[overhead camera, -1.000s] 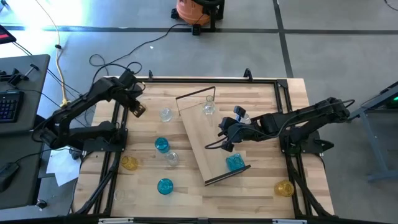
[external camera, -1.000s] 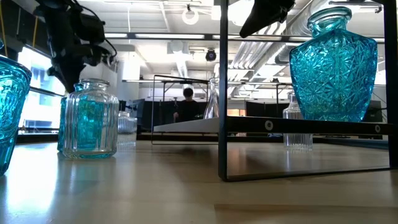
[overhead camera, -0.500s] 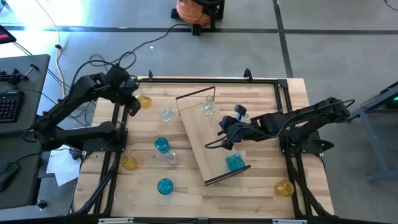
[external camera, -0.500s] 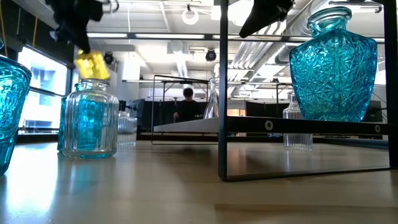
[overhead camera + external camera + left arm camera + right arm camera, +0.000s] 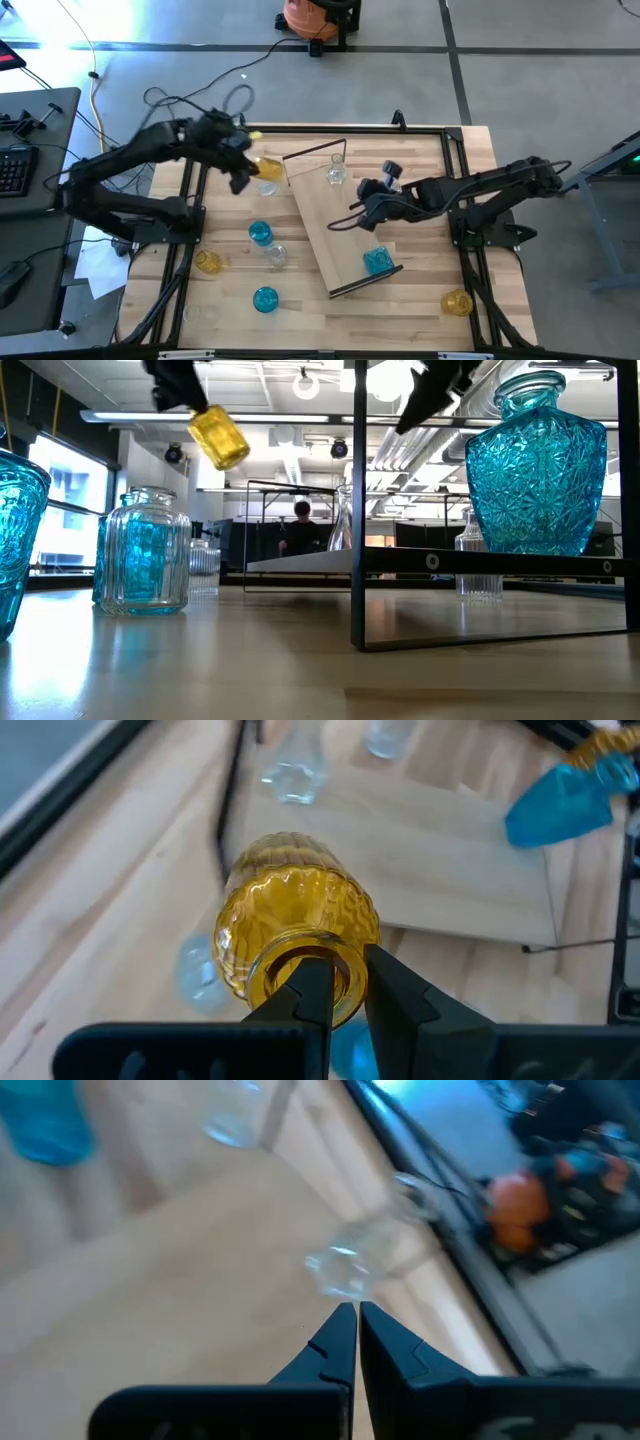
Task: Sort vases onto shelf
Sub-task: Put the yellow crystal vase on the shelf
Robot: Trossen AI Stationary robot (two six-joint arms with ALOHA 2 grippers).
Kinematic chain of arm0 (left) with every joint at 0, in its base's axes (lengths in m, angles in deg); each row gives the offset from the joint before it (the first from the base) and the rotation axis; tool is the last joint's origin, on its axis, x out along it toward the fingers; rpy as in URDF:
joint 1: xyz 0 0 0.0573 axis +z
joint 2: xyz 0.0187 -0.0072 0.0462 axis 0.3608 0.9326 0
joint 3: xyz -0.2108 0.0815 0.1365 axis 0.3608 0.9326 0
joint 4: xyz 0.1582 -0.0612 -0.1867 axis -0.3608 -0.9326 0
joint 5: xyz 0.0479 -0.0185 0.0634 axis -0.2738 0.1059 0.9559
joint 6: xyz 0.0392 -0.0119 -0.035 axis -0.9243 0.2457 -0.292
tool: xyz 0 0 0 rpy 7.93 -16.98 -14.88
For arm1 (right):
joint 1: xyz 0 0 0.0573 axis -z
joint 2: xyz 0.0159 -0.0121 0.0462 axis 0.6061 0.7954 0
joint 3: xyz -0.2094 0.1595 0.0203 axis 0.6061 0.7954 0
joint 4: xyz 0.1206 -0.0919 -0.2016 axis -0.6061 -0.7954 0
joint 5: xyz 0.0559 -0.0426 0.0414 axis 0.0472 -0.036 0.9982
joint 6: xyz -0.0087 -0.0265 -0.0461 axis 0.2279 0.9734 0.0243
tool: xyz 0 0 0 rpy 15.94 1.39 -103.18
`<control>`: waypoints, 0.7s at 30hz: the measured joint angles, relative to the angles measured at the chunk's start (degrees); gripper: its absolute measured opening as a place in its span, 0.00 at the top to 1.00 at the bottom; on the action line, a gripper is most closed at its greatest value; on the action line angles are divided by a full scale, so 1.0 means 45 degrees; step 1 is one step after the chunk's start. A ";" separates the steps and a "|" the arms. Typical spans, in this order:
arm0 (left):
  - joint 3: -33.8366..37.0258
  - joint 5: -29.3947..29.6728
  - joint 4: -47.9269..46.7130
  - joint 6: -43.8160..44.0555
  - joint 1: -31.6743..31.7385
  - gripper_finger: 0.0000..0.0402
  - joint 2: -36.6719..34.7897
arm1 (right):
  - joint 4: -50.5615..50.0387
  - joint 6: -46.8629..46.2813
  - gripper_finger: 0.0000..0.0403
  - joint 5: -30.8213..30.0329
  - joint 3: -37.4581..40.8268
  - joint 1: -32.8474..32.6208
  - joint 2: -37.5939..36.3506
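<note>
My left gripper (image 5: 247,166) is shut on an amber vase (image 5: 266,168), ribbed glass, in the air over the table's far left part, near the shelf's far end. The shelf (image 5: 330,215) is a light plank on dark end frames, lying slantwise mid-table. On it stand a clear vase (image 5: 335,172) at the far end and a cut-glass blue vase (image 5: 377,260) at the near end. My right gripper (image 5: 353,207) hovers shut above the shelf's middle, touching nothing. My left gripper holds the amber vase by its mouth rim (image 5: 348,982), one finger (image 5: 314,1000) inside the mouth and the other outside. The fingers slant down from the table's left. The vase (image 5: 218,438) is lifted clear and tilted, its base pointing down and away from the fingers.
Loose vases stand on the table left of the shelf: a clear one (image 5: 267,186), a blue one (image 5: 260,232), a clear one (image 5: 277,254), an amber one (image 5: 207,262) and a blue one (image 5: 265,298). Another amber vase (image 5: 457,302) stands near right. A person shows far behind.
My left gripper has risen and swung from the table's far left edge toward the right, to the shelf's far end, carrying the amber vase, which is now higher and clear of the table. My right gripper has turned a little in place.
</note>
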 joint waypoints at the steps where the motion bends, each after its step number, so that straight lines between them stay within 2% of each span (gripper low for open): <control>1: 0.0000 0.0000 0.0196 0.0000 -0.0207 0.93 0.0303 | -0.0411 -0.0158 1.00 -0.0260 -0.0061 0.0075 -0.0037; 6: 0.0000 0.0005 0.1133 -0.0223 -0.0960 0.92 0.1650 | -0.2167 -0.0957 1.00 -0.1281 -0.0719 0.0284 -0.0718; 9: 0.0000 0.0005 0.1880 -0.0325 -0.1181 0.92 0.2272 | -0.2499 -0.0946 1.00 -0.1576 -0.1013 0.0297 -0.1357; 15: 0.0000 -0.0015 0.3041 -0.0321 -0.1576 0.92 0.3441 | -0.2611 -0.0896 1.00 -0.1308 -0.1128 0.0300 -0.2626; 21: 0.0000 -0.0352 0.3256 -0.0316 -0.2083 0.93 0.4903 | -0.2762 -0.0935 1.00 -0.1033 -0.1128 0.0295 -0.2938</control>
